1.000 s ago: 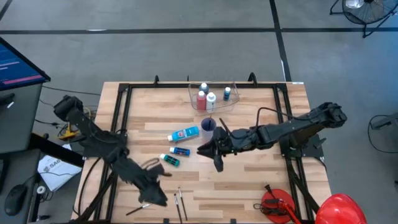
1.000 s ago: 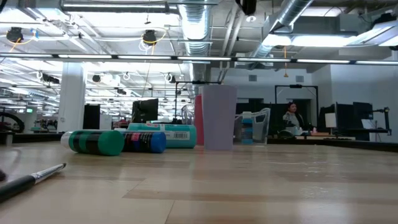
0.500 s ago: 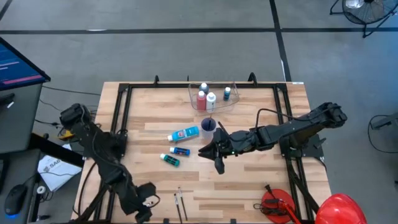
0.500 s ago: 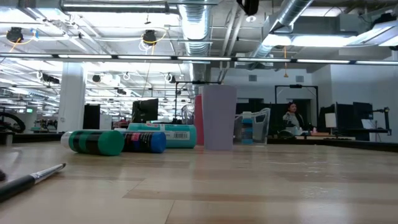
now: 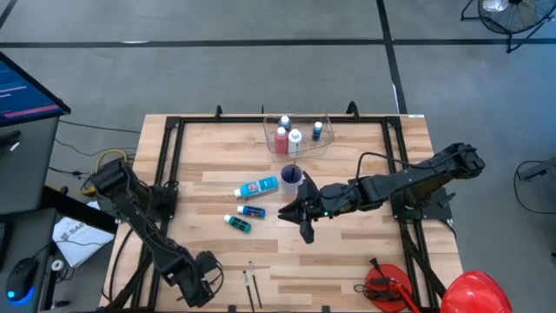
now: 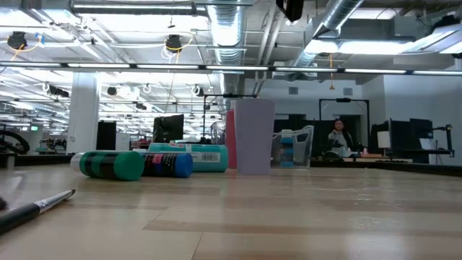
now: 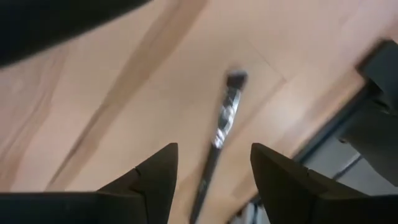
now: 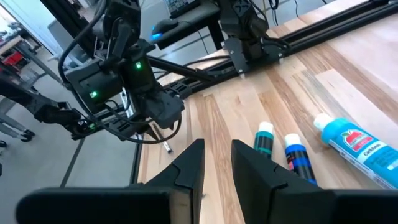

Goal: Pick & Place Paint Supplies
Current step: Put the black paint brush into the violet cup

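Note:
My left gripper (image 5: 201, 280) hangs at the table's near left, pointing down, open. Its fingers stand on either side of a thin dark-tipped brush (image 7: 222, 121) that lies flat on the wood. Two more brushes (image 5: 251, 283) lie just to its right. A light blue tube (image 5: 258, 187), a blue bottle (image 5: 252, 211) and a teal bottle (image 5: 237, 223) lie mid-table. My right gripper (image 5: 304, 228) hovers above the table beside the blue-purple cup (image 5: 291, 176). Its fingers (image 8: 189, 163) are a narrow gap apart with nothing seen between them.
A clear tub (image 5: 269, 143) at the far edge holds red, white and teal bottles. Black frame rails (image 5: 169, 156) run along the table's sides. Red gear (image 5: 387, 287) and a red helmet (image 5: 473, 291) lie at the near right. A person (image 6: 337, 137) sits far off in the room.
My left gripper has swung toward the table's near left edge, sunk toward the wood and tipped from slanting to pointing nearly straight down over the brush there. The bottles and the brushes have stayed where they were.

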### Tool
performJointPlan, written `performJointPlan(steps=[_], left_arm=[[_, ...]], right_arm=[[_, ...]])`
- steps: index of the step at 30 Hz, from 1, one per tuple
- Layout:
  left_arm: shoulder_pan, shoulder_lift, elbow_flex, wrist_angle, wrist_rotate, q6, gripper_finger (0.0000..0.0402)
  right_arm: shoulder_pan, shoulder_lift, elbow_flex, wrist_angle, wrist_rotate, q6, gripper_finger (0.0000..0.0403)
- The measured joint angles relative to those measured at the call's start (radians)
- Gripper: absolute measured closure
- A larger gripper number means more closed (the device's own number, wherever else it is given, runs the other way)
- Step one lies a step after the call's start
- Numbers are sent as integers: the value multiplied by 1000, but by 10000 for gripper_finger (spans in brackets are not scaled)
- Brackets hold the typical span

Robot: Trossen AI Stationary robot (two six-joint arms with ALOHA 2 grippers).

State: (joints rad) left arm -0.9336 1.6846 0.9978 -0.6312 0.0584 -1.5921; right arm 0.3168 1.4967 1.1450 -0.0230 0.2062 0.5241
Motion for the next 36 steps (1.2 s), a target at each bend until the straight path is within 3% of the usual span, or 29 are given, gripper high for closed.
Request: performJointPlan(steps=[6,12,21,28,36], left_arm=[[26,34,0,12,-10,17,207],[36,34,0,52,-88,39,207],[44,91,1,98,-57,44,207],[38,194,89,-19,-27,46,207],[46,221,99,-99,15,43,226]], right_arm=[[-8,0,0,-31,0,8,330],[-20,0,0,-31,0,27,330],[-25,0,0,-31,-5,38,330],[-25,0,0,-32,-53,62,330],[-27,0,0,-30,-55,103,330]])
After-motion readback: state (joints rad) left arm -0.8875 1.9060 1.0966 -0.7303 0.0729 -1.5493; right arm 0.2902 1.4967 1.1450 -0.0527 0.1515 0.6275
